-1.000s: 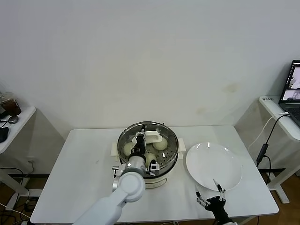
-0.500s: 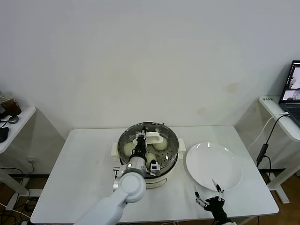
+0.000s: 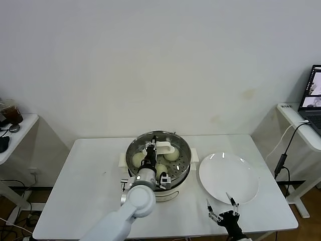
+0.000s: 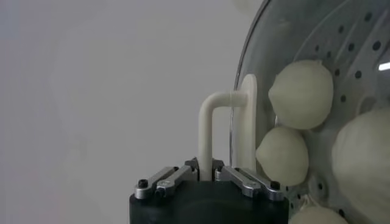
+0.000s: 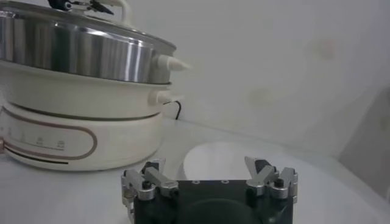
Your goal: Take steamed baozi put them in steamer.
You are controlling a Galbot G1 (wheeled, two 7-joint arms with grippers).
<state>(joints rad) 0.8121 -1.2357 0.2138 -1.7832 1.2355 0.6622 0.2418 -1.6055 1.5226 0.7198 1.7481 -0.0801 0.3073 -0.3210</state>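
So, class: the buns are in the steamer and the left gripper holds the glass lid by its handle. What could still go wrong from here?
1. The left gripper pinches only the thin lid handle; the glass lid might twist or slip.
2. The baozi sit near the steamer rim, so a badly seated lid may squash one.
3. The open right gripper hangs just by the empty plate and could nudge it.
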